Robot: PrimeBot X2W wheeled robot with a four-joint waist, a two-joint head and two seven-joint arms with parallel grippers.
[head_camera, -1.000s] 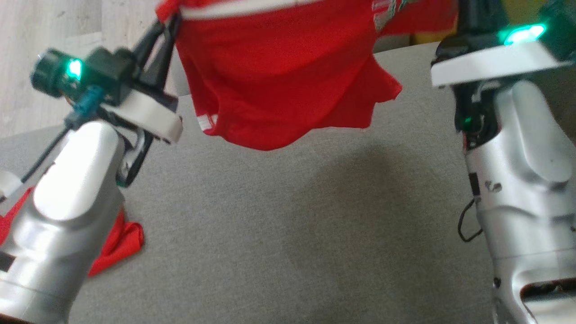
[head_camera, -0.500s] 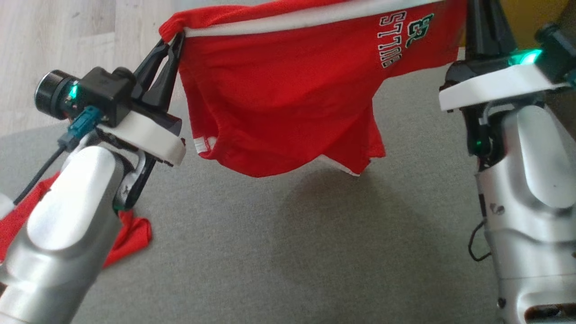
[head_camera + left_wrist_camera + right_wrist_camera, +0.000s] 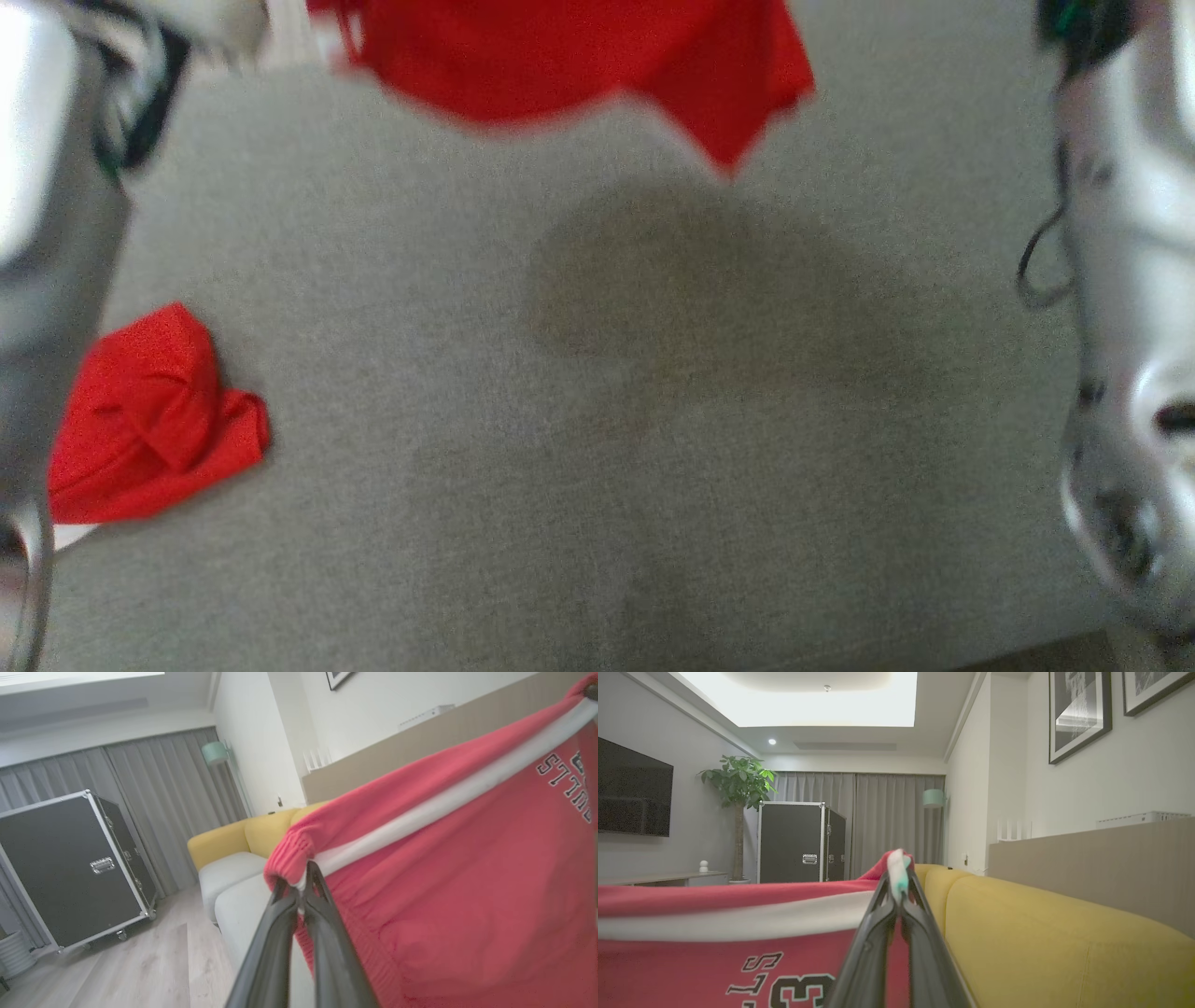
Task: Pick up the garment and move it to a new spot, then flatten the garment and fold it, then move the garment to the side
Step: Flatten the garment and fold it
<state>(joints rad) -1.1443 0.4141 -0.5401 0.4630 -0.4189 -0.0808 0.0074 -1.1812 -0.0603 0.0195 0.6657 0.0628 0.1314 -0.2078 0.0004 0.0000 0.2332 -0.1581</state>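
Note:
The garment (image 3: 458, 868) is a pair of red shorts with a white side stripe and black lettering, stretched in the air between my two grippers. My left gripper (image 3: 303, 877) is shut on one end of the waistband. My right gripper (image 3: 899, 877) is shut on a leg hem, with the garment (image 3: 714, 933) hanging to its left. In the blurred head view the garment's lower edge (image 3: 579, 56) hangs above the grey cushion (image 3: 597, 420), casting a shadow on it. My pale forearms stand at both sides of that view.
A second red cloth (image 3: 149, 420) lies crumpled at the left of the grey cushion. A yellow sofa back (image 3: 1055, 942) runs beside my right gripper. A black flight case (image 3: 70, 868), curtains and wood floor lie beyond the left gripper.
The head view has tilted down and blurred, so the garment and both arms now sit higher in it. Both grips on the garment stay unchanged.

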